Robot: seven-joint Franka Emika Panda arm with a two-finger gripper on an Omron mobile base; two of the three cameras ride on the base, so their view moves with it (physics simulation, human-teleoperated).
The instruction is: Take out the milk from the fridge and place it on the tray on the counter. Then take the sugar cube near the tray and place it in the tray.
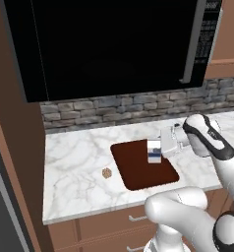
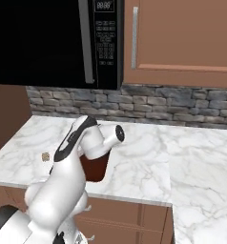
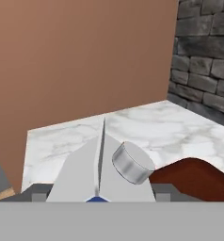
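The milk (image 1: 154,151), a small white carton with blue stripes, stands upright over the dark reddish-brown tray (image 1: 138,172) on the marble counter (image 1: 74,157). I cannot tell whether its base touches the tray. My gripper (image 1: 157,147) reaches in from the right and is shut on the milk. In the hand view the milk's gabled top and round cap (image 3: 104,172) sit right between the fingers, with the tray's corner (image 3: 198,176) beyond. The tiny tan sugar cube (image 1: 107,173) lies on the counter left of the tray, also visible as the sugar cube (image 2: 45,156) past my arm.
A big black microwave (image 1: 109,44) hangs above the counter, over a stone backsplash (image 1: 129,108). A brown side panel (image 1: 15,162) walls off the counter's left end. Wooden upper cabinets (image 2: 182,38) sit to the right, above bare marble (image 2: 182,157).
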